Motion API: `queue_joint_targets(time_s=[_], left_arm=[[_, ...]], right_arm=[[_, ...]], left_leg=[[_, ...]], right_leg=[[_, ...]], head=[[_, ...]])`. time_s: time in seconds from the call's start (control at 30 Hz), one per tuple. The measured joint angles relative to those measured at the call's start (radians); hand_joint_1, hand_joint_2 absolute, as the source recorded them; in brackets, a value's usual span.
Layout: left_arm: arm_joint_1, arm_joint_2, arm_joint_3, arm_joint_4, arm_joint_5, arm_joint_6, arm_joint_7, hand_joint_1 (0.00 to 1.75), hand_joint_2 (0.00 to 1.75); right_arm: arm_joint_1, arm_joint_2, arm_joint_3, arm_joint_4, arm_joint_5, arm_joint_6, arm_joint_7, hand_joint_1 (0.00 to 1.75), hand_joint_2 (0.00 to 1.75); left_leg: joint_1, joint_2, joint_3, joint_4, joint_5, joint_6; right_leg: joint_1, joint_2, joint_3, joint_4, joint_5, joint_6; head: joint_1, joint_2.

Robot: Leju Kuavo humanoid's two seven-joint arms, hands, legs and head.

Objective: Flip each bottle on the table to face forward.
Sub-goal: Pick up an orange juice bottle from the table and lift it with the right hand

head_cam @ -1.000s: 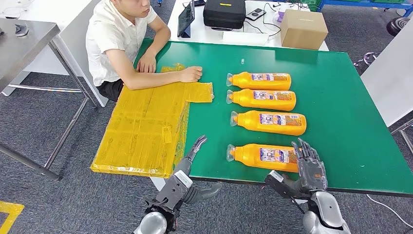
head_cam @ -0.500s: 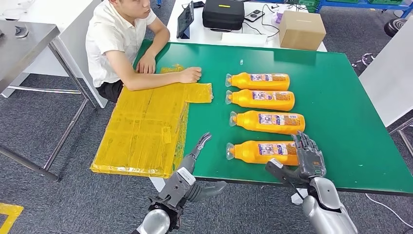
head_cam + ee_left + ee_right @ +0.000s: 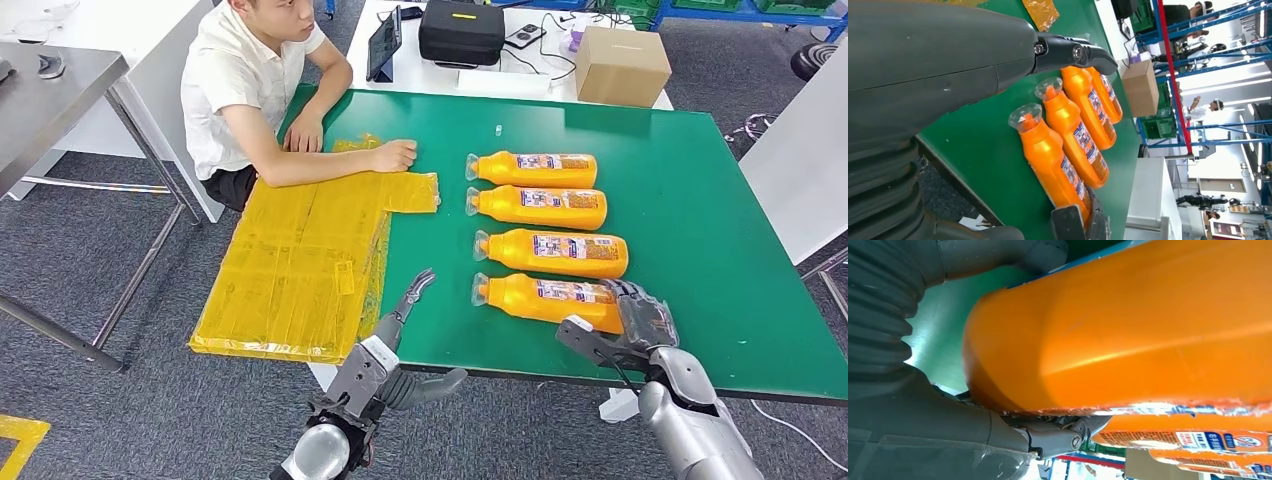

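Four orange plastic bottles with clear caps lie in a row on the green table (image 3: 700, 200), caps pointing toward the yellow plastic sheet (image 3: 300, 260), printed labels up. The right hand (image 3: 640, 322) is wrapped on the base end of the nearest orange bottle (image 3: 545, 298), the one closest to the table's near edge: fingers over the top, thumb along the near side. In the right wrist view the bottle's orange body (image 3: 1128, 325) lies between thumb and fingers, with a gap to the palm, so I read it as held, though how firm the grip is can't be told. The left hand (image 3: 400, 325) hovers at the near edge beside the yellow sheet, fingers extended and apart, holding nothing; in its wrist view the nearest bottle (image 3: 1053, 160) and its neighbours lie ahead of it, well apart from the fingers. Judgement: step in hand is grasping the nearest bottle to pick it up. To do it well, keep the grip near the base as it is, lift just enough to clear the tabletop, and rotate at the wrist, not by dragging. The second orange bottle (image 3: 555, 252) lies just beside it, so pull back slightly first. The edge is close and the smooth body may slip. The left hand could steady the neck end if it swings. A seated person's hand (image 3: 392, 153) rests on the sheet, well clear of the bottles.
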Motion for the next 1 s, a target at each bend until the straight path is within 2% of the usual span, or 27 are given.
queue_joint_targets(time_s=[0.17,0.4,0.7,0.8,0.9,1.0], left_arm=[[-0.001,0.0,0.0,0.003,0.0,0.0,0.0,0.0,1.75],[-0.003,-0.001,0.0,0.003,0.011,0.0,-0.006,0.0,1.75],[-0.007,-0.002,0.0,0.003,0.019,0.0,-0.014,0.0,1.75],[-0.007,-0.003,0.001,0.003,0.033,0.009,-0.039,0.0,1.75],[-0.002,-0.009,0.006,0.001,0.082,0.053,-0.097,0.0,1.75],[0.017,-0.016,0.024,-0.011,0.172,0.138,-0.188,0.0,1.75]], right_arm=[[-0.003,-0.006,0.001,0.007,-0.001,0.001,-0.003,1.75,1.75],[0.007,-0.018,0.0,0.007,-0.061,0.006,-0.065,1.75,1.75],[0.011,-0.019,-0.002,0.005,-0.091,0.003,-0.087,1.75,1.75],[0.022,-0.007,-0.011,-0.002,-0.18,-0.002,-0.16,1.75,1.75],[0.051,0.034,-0.042,-0.04,-0.319,-0.01,-0.244,1.75,1.75],[0.094,0.089,-0.067,-0.12,-0.423,-0.039,-0.26,1.75,1.75]], left_leg=[[0.0,0.0,0.0,0.0,0.0,0.0],[0.0,0.001,0.001,0.0,-0.001,0.0],[0.0,0.001,0.001,0.0,-0.001,0.0],[0.001,0.001,0.0,0.0,0.0,0.0],[0.001,0.001,-0.001,0.0,0.0,0.0],[0.001,0.004,-0.004,0.0,0.0,0.0]], right_leg=[[0.0,0.0,0.0,0.0,-0.001,0.001],[0.0,0.0,0.002,0.0,-0.001,0.002],[0.001,0.001,0.004,0.0,-0.001,0.002],[0.001,0.0,0.009,0.0,-0.001,0.002],[0.001,0.001,0.009,0.001,0.0,0.001],[0.001,0.001,0.005,0.001,0.001,-0.001]], head=[[0.0,0.0],[0.0,0.0],[0.0,0.0],[0.0,0.0],[0.0,0.0],[0.0,0.0]])
